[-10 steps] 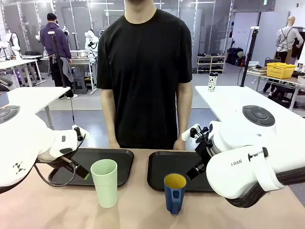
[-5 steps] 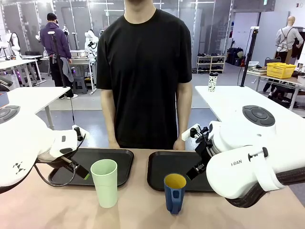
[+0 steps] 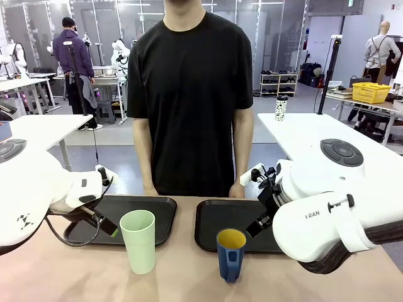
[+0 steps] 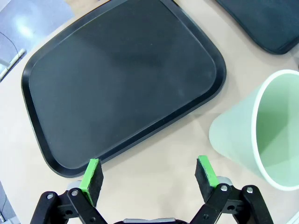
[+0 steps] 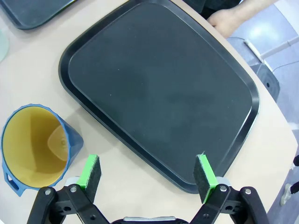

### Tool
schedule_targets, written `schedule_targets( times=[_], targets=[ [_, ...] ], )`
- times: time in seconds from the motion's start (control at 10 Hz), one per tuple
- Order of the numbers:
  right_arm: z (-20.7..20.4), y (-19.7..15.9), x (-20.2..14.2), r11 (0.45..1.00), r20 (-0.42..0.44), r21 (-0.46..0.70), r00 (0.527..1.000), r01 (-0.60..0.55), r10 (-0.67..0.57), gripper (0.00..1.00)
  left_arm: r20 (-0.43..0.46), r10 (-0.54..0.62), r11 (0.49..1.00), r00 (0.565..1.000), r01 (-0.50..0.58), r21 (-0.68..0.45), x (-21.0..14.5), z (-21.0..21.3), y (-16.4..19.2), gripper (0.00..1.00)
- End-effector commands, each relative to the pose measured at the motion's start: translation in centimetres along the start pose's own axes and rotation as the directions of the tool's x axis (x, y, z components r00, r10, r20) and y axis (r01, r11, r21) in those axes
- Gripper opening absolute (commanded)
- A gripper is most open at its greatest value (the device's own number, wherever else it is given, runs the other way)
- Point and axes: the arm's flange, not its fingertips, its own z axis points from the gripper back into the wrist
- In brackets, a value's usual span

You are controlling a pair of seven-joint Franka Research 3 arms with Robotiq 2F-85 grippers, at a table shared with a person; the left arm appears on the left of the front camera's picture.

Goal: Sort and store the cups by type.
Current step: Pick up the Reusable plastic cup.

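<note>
A tall pale green tumbler stands upright on the table in front of the left black tray; the left wrist view shows this tumbler at the right, beside that tray. A shorter dark blue mug with a yellow inside stands in front of the right black tray. In the right wrist view the mug sits at lower left of its tray. My left gripper hangs open over the tray's near edge, holding nothing. My right gripper is open too, with nothing between its green pads.
A person in a black shirt stands at the far side, with one hand resting on the table edge behind the right tray; that hand appears in the right wrist view too. Bare table lies in front of both cups.
</note>
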Motion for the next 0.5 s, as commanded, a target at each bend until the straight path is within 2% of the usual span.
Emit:
schedule_targets(
  times=[0.0,0.4],
  targets=[
    [0.0,-0.01,0.0,1.0,0.0,0.0,1.0,0.002,-0.002,1.0,0.0,0.001,1.0,1.0,-0.001,0.0,0.0,0.0,0.02,1.0],
    [0.0,-0.01,0.0,1.0,0.0,0.0,1.0,0.002,-0.002,1.0,0.0,0.001,1.0,1.0,-0.001,0.0,0.0,0.0,0.02,1.0]
  ],
)
